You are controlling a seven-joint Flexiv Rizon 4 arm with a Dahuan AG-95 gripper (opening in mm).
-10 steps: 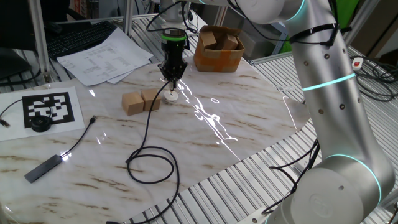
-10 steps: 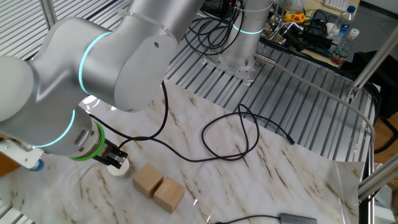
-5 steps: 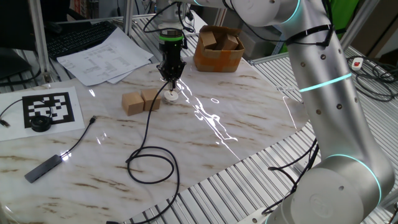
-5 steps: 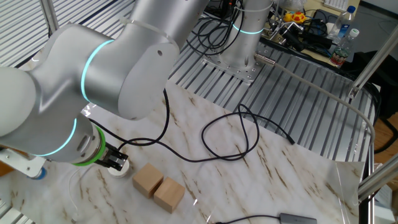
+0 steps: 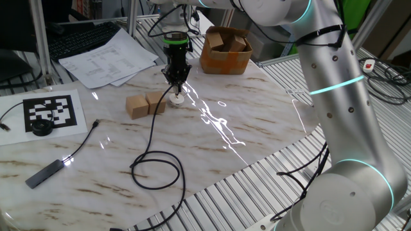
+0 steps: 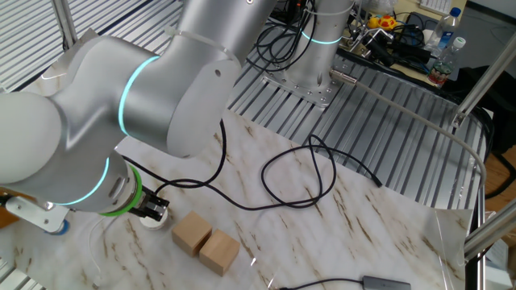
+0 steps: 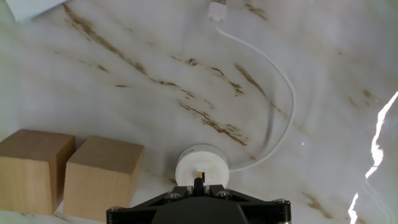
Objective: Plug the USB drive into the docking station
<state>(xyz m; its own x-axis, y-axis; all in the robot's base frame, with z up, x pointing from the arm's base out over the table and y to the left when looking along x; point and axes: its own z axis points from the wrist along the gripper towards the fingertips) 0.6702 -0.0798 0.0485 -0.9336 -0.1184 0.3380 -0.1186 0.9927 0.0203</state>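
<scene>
A: What is sitting at the left?

B: Two tan blocks (image 7: 68, 175) are lying side by side on the marble table (image 7: 124, 93).

A: And beside them?

B: The docking station (image 7: 201, 165) is resting just right of the blocks. The pincer (image 5: 176, 84) is hovering over it, gripping the USB drive (image 7: 199, 184); its cable (image 5: 154, 138) is trailing away.

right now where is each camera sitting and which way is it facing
One fixed view: high off the table's long side, facing the paper sheets and cardboard box; only part of the arm shows, gripper over the docking station.
The other fixed view: opposite side, facing the arm's base; big arm links fill the left, hiding most of the gripper.
Hand view: on the hand, looking down the fingers at the docking station; only the gripper's dark front edge shows.
All three share the two tan blocks beside the docking station.
</scene>
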